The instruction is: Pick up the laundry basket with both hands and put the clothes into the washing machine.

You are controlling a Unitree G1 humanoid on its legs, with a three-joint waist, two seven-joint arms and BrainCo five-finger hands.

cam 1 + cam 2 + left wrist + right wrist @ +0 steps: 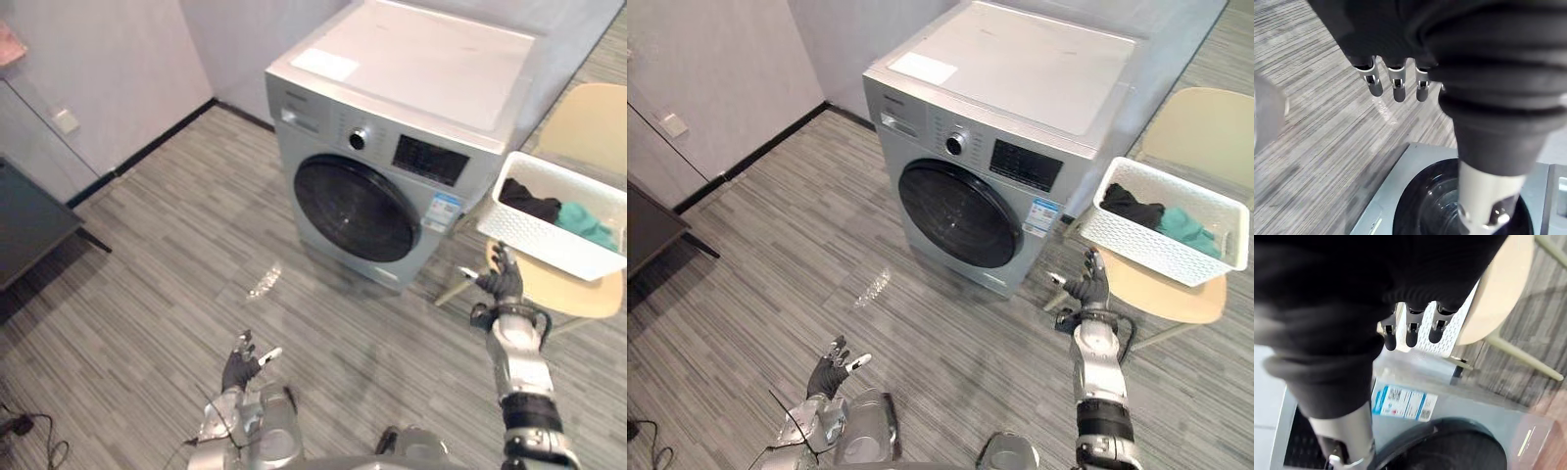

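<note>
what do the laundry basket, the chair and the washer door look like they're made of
Laundry basket: probably white plastic with a matte finish; its walls are a moulded lattice of small holes.
Chair: the pale beige seat is smooth and in one piece, so moulded plastic or lacquered plywood; I cannot tell which.
Washer door: dark, glossy glass or clear plastic, with faint reflections.

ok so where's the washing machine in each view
Left eye view: washing machine upper middle, left of the basket.
Right eye view: upper middle too.
Left wrist view: past the thumb of the left hand, front and door.
Right wrist view: past the thumb of the right hand, blue label showing.
Shared landmark: its round dark door.
</note>
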